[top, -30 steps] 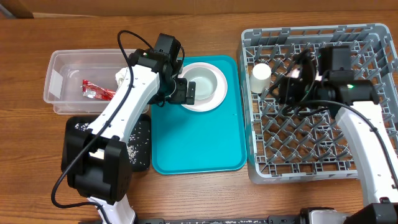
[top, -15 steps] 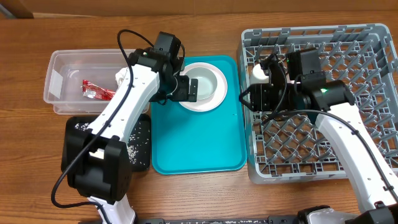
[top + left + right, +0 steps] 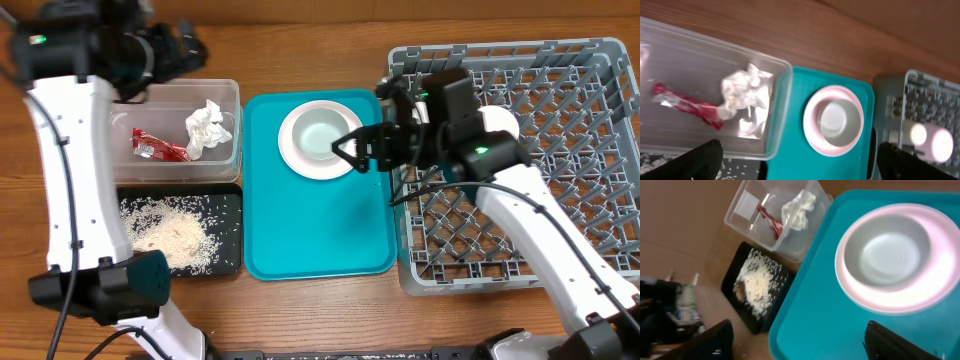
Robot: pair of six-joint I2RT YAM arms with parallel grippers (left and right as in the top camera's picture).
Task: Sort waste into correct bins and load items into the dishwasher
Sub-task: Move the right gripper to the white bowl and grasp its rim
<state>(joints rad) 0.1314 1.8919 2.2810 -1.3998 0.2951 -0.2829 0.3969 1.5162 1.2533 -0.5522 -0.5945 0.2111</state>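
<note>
A white bowl [image 3: 318,138] on a pinkish plate sits upright and empty at the back of the teal tray [image 3: 320,225]. It also shows in the left wrist view [image 3: 833,126] and the right wrist view [image 3: 895,260]. My right gripper [image 3: 352,150] is open and empty, hovering just right of the bowl over the tray; the right wrist view [image 3: 805,345] shows its jaws wide apart. My left gripper [image 3: 185,42] is open and empty, raised high behind the clear bin [image 3: 236,110]; the left wrist view [image 3: 800,167] shows its jaws wide apart.
The clear bin holds a red wrapper [image 3: 158,148] and a crumpled tissue [image 3: 207,127]. A black tray [image 3: 228,205] with rice lies in front of it. The grey dish rack [image 3: 520,230] stands at the right, with two white cups [image 3: 917,134] at its back-left side.
My left arm has left the bowl and swung up to the back left, uncovering the bins. My right arm has moved left from the rack to beside the bowl.
</note>
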